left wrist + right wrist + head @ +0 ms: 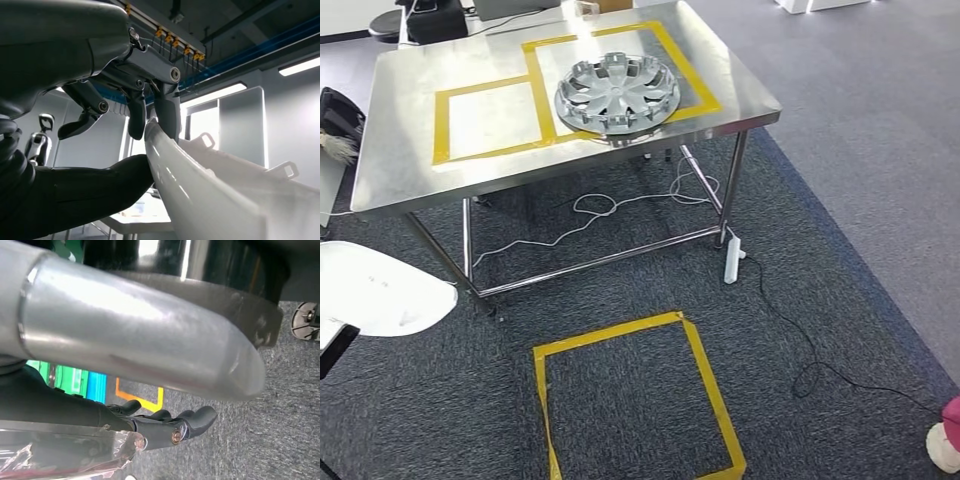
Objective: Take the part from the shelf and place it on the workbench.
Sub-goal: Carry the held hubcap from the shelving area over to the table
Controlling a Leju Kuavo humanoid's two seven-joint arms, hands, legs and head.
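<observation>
Hubcap [617, 92], round and ribbed, lay on my steel workbench [403, 165]; left hand [151, 107] clamped a white part [196, 192]; right hand [166, 427] hung slack, fingers apart.

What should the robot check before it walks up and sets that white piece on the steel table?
1. Left hand grips the white part at its rim: ok.
2. Smaller taped box on the workbench is bare: ok.
3. Larger taped box is free: not ok, the hubcap lies there.
4. Floor square ahead has no cable across it: ok; the black cable lies to its right.
5. Right hand is free to help: ok.
</observation>
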